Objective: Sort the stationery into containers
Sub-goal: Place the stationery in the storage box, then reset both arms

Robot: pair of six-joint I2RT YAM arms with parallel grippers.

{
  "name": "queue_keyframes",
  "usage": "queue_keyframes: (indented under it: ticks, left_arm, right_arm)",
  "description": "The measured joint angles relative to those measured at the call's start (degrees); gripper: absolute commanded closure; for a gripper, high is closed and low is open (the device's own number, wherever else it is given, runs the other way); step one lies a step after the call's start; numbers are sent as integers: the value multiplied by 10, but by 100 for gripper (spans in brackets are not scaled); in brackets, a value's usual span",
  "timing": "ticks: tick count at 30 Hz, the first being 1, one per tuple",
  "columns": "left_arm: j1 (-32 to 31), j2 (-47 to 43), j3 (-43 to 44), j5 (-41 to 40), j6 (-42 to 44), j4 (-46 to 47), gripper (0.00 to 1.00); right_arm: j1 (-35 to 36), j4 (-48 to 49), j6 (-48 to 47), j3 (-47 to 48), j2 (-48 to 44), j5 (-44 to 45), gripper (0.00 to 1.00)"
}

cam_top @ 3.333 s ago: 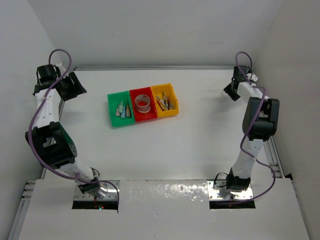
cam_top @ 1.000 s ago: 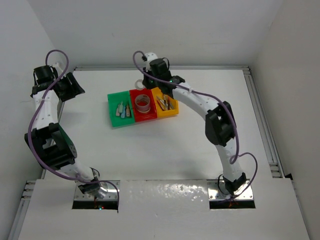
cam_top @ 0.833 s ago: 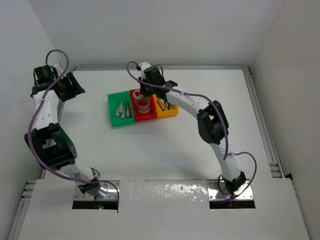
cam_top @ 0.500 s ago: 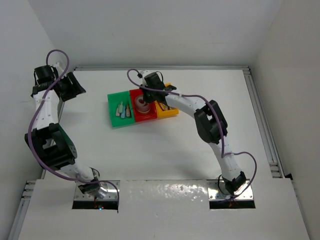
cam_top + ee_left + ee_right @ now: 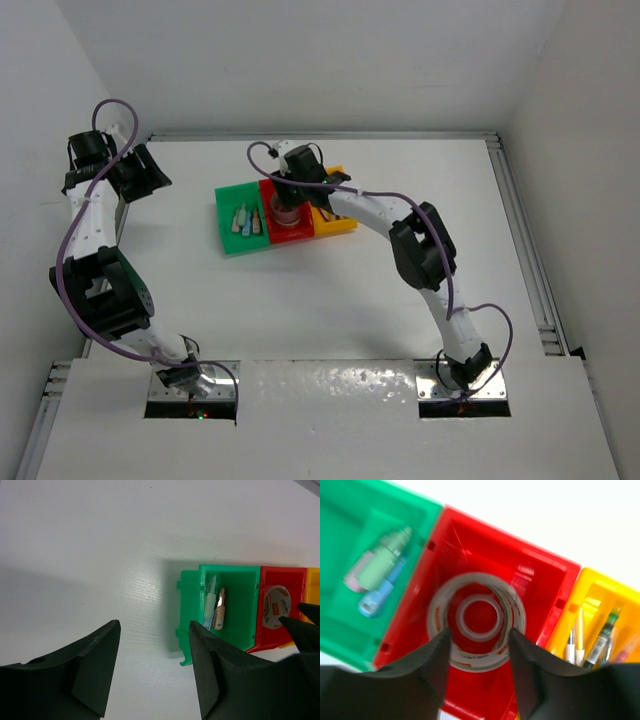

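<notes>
We set the right tool (image 5: 479, 640) over the red bin (image 5: 485, 535), jaws apart, with the tape roll (image 5: 475, 582) lying flat inside. We lift straight up, clear of the walls. The left tool (image 5: 154, 630), jaws apart, holds nothing.

Left white-shelled arm (image 5: 92, 215) and right white-shelled arm (image 5: 368, 204): black joint housings (image 5: 425, 255), looped purple cables (image 5: 64, 245), silver base plates (image 5: 215, 387), matte black tool fingers (image 5: 95, 665).
</notes>
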Motion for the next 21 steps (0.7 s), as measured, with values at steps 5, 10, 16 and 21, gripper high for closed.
queue_keyframes:
  ticks: [5,10,16,21]
  left_arm:
    - [0,0,0,0,0,0,45]
    - [0,0,0,-1,0,0,45]
    - [0,0,0,-1,0,0,45]
    - [-4,0,0,0,0,0,45]
  right_arm:
    - [-10,0,19,5,-57,-18,21]
    - [-86,-12,56,-26,-189,-45,1]
    - [-278,-47,107,-197,-355,-22,1]
    - [-377,-79,160,-401,-425,51,1]
